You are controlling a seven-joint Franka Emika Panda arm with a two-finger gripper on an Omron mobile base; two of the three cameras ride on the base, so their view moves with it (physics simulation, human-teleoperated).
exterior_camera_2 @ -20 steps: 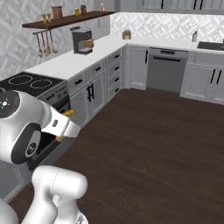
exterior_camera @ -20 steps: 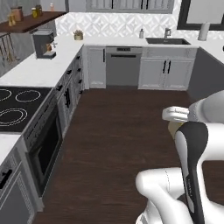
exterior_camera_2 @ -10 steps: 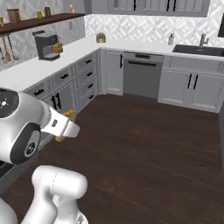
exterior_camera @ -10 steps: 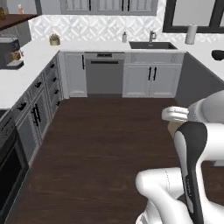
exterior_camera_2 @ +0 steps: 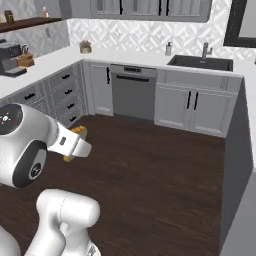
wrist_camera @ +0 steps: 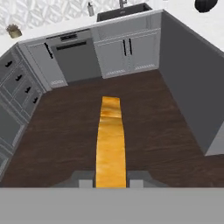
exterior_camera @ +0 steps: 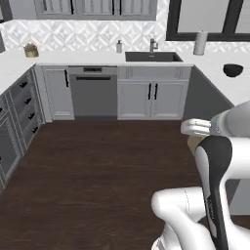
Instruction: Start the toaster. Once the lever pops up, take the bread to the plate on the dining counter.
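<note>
Tool (wrist_camera: 111, 183) clamped on the bread (wrist_camera: 110, 140), held edge-on. Dark wood floor (wrist_camera: 144, 113) below; sink (wrist_camera: 124, 9) and dishwasher (wrist_camera: 74, 54) ahead.

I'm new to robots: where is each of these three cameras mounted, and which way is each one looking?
Left base view: behind the arm's left, facing the sink and dishwasher; the white arm rises at lower right.
Right base view: behind the arm's right, facing the same sink; the arm at lower left, gripper on the bread.
Hand view: on the hand, looking down along the bread at the dark floor.
All three share the sink and dishwasher.
</note>
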